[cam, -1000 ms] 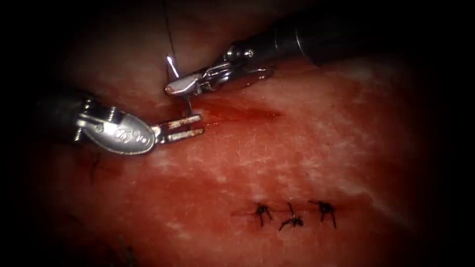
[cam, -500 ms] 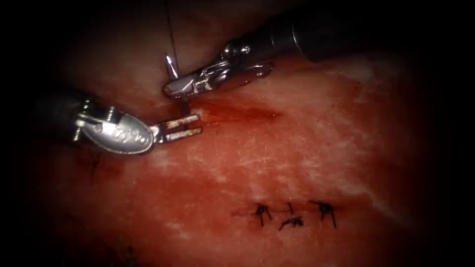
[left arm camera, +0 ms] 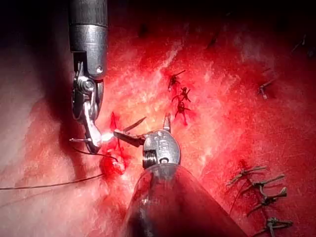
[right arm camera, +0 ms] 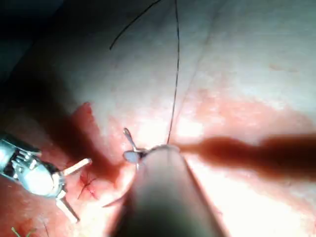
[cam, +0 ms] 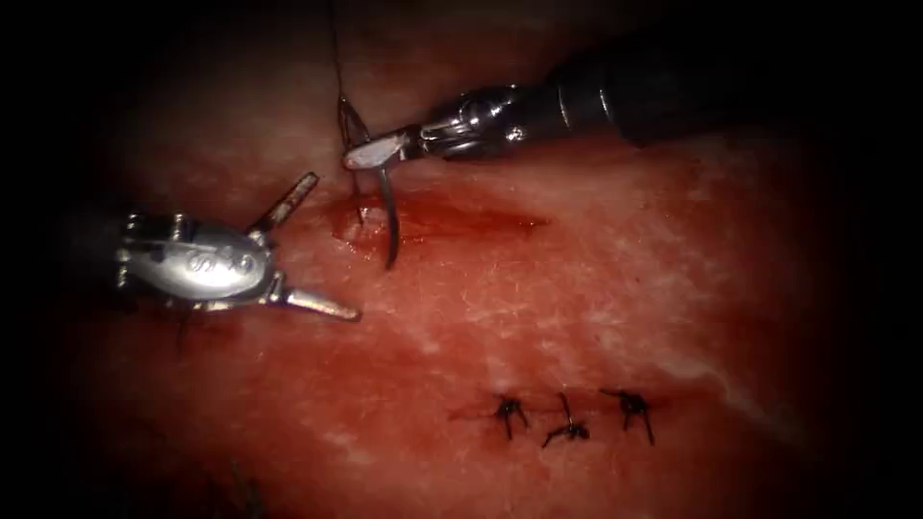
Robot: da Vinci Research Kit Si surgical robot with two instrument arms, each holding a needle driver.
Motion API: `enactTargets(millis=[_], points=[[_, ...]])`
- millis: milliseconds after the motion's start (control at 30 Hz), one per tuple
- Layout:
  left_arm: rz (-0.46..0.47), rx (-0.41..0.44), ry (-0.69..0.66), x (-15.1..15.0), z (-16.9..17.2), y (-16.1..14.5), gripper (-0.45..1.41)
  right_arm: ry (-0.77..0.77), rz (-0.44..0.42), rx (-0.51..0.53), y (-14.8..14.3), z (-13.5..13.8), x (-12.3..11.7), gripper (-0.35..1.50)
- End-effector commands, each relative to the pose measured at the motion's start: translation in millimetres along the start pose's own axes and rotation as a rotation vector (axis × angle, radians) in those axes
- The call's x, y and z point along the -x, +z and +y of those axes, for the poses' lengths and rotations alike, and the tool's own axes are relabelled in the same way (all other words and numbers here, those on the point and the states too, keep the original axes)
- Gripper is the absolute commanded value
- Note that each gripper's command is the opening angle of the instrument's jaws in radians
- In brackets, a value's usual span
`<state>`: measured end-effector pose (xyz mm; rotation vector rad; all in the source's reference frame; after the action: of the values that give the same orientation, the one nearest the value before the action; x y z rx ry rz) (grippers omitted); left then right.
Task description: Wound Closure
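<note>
The right end effector [cam: 361, 157] is closed on the curved needle [cam: 388, 216], gripping it near its thread end. The needle hangs free below the jaws, its curve arching down over the open red cut [cam: 481, 223], with the point just above the tissue [cam: 577, 317] and not in it. Dark thread [cam: 336, 58] runs up from the needle's held end and out of the top of the endoscope view.

The left end effector [cam: 332, 245] is spread wide open and holds nothing; one jaw points up toward the needle, the other lies low over the tissue. Engraved marks on its wrist housing cannot be read.

The right arm's shaft enters from the upper right, sloping down to the left. The left arm's tool comes in level from the left edge.

Three dark knotted stitches [cam: 567, 418] sit in a row on the tissue, well below the cut
</note>
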<state>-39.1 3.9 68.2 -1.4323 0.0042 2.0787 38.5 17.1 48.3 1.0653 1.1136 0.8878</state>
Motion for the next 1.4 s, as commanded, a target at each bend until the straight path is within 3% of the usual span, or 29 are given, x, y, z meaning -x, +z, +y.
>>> enactTargets(millis=[33, 100, 133, 233, 400, 933, 1133, 1400], points=[[0.001, 0.022, -0.022, 0.8, 0.6, 0.3, 0.09, -0.048, 0.013, -0.009, 0.8, 0.7, 0.8, -0.35], [-0.007, 0.051, -0.052, 1.2, 0.4, 0.3, -0.37, -0.104, 0.028, -0.013, 1.0, 0.9, 1.1, -0.35], [-0.017, 0.060, -0.061, 1.5, 0.3, 0.4, -0.45, -0.140, 0.034, -0.014, 1.1, 1.0, 1.2, -0.35], [-0.110, 0.097, -0.122, 3.5, -0.2, 1.6, -0.45, -0.351, 0.059, -0.004, 1.2, 1.0, 2.0, -0.35], [-0.171, 0.109, -0.168, 6.0, -1.0, 3.2, -0.45, -0.503, 0.095, -0.002, 0.9, 0.9, 1.4, -0.35], [-0.306, 0.043, -0.180, 11.6, -4.9, 6.2, -0.45, -0.683, 0.099, 0.009, 0.4, 0.4, 1.5, -0.35], [-0.422, 0.022, -0.148, 15.0, -5.5, 7.2, -0.45, -0.716, 0.102, 0.013, 0.4, 0.3, 1.2, -0.35], [-0.501, 0.016, -0.152, 15.5, -6.7, 8.5, -0.45, -0.817, 0.095, 0.032, 1.0, 0.3, 1.3, -0.35]])
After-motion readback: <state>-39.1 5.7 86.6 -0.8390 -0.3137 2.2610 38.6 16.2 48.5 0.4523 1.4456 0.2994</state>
